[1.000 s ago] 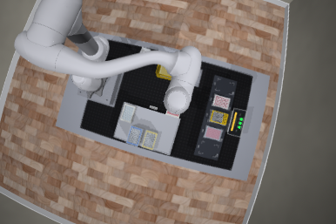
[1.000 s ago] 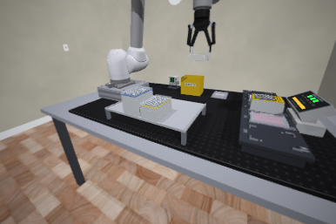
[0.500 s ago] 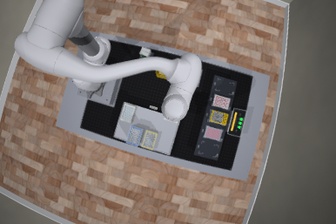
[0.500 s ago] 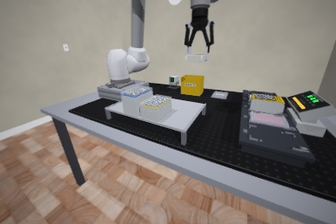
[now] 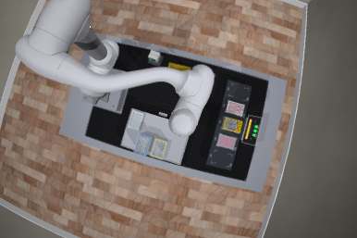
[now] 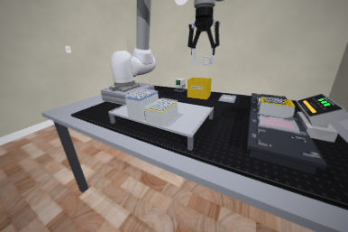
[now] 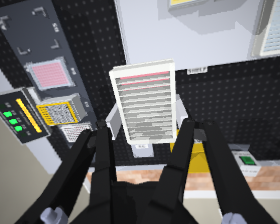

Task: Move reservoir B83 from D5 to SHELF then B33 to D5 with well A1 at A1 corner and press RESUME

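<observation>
My gripper (image 6: pixel 201 47) is shut on a white 12-trough reservoir (image 6: pixel 201 60) and holds it level, high above the black mat between the shelf (image 6: pixel 162 116) and the deck (image 6: pixel 281 133). In the wrist view the reservoir (image 7: pixel 143 102) sits between my fingers, with a pink strip at its far end. The deck carries a pink plate (image 5: pixel 235 107), a yellow tip rack (image 5: pixel 232 124) and a second pink plate (image 5: pixel 227 142). Both end positions of the deck are bare. A white ribbed item (image 5: pixel 136 119) stands on the shelf (image 5: pixel 154 136).
A blue-rimmed box (image 6: pixel 141 101) and a yellow-rimmed box (image 6: pixel 161 107) stand on the shelf. A yellow box (image 6: pixel 199 88), a green key on its post (image 6: pixel 180 81) and a small grey nest (image 6: pixel 226 98) stand behind. The lit panel (image 6: pixel 321 103) is beside the deck.
</observation>
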`<act>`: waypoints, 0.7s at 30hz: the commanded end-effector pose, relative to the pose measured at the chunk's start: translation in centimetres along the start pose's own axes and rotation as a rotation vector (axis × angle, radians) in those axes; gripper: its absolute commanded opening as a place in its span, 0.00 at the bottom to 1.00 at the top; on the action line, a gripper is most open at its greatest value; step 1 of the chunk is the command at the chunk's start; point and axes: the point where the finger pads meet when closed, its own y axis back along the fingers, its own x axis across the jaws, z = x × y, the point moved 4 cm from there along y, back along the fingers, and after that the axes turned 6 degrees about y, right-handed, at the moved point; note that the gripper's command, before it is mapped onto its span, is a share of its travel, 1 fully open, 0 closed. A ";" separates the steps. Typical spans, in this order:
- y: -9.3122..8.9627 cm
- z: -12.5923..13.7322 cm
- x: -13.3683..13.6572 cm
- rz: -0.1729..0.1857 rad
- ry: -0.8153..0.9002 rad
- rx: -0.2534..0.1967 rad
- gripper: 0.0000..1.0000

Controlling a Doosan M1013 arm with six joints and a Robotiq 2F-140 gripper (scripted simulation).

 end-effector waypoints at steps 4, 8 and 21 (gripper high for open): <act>0.1 -1.6 -0.2 -0.007 -0.008 0.000 0.00; 0.1 -2.5 -0.1 -0.007 -0.008 0.000 0.00; 0.1 -5.1 0.1 -0.007 -0.008 0.000 0.00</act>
